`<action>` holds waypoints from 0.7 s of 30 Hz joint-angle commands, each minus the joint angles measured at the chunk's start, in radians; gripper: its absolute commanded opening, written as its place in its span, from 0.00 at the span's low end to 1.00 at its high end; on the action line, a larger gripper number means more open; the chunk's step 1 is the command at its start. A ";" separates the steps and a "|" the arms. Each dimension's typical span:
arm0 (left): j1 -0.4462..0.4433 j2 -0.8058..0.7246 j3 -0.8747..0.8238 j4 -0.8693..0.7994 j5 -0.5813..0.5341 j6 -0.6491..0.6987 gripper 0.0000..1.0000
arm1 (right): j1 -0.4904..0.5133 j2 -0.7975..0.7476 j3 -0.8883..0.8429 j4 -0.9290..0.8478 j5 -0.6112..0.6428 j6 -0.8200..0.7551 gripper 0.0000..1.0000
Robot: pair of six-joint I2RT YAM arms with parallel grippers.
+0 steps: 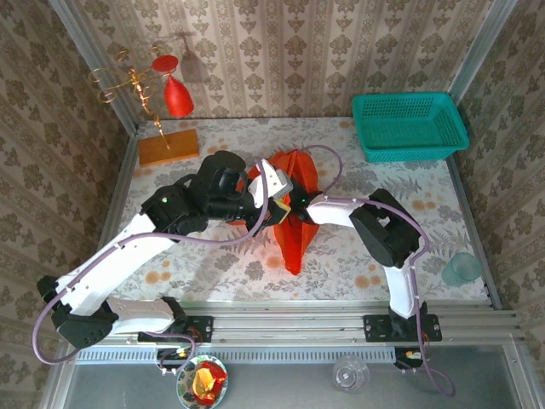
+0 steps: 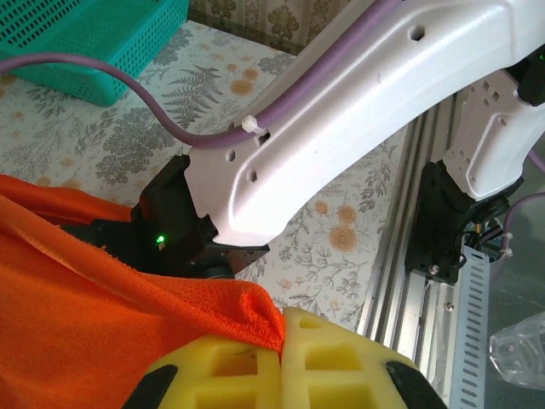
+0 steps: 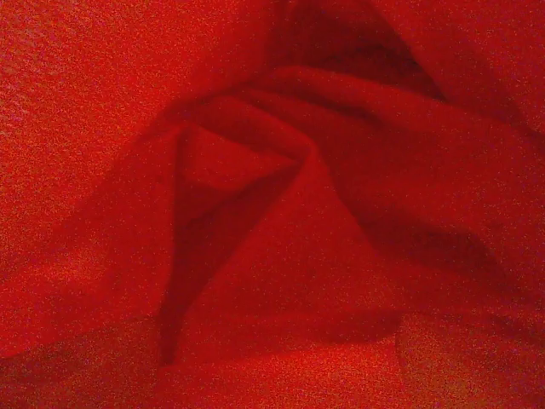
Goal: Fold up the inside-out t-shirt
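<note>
The inside-out t-shirt (image 1: 294, 240) is a bright orange-red bunch in the middle of the table, drawn up into a peak between the two arms with a tail hanging toward the front edge. My left gripper (image 1: 272, 194) is shut on it. In the left wrist view its yellow pads (image 2: 230, 362) pinch a fold of the t-shirt (image 2: 85, 281) at the left gripper's tip (image 2: 283, 328). My right gripper (image 1: 300, 204) is pushed into the cloth from the right, its fingers buried. The right wrist view has folds of the t-shirt (image 3: 272, 204) pressed close to the lens.
A teal basket (image 1: 409, 125) stands at the back right. An orange-brown wooden block (image 1: 168, 146) and a red ornament on a gold stand (image 1: 177, 95) are at the back left. A plastic cup (image 1: 462, 268) sits by the right edge. Walls close three sides.
</note>
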 commanded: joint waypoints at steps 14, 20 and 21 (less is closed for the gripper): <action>-0.019 -0.079 0.025 -0.033 0.004 0.014 0.00 | -0.002 0.161 0.313 -0.541 -0.084 -0.098 0.96; 0.085 -0.072 -0.002 -0.029 -0.152 0.036 0.00 | 0.016 0.006 0.102 -0.530 -0.083 -0.083 0.50; 0.124 -0.062 -0.008 -0.024 -0.161 0.035 0.00 | 0.022 -0.041 0.057 -0.518 -0.089 -0.077 0.43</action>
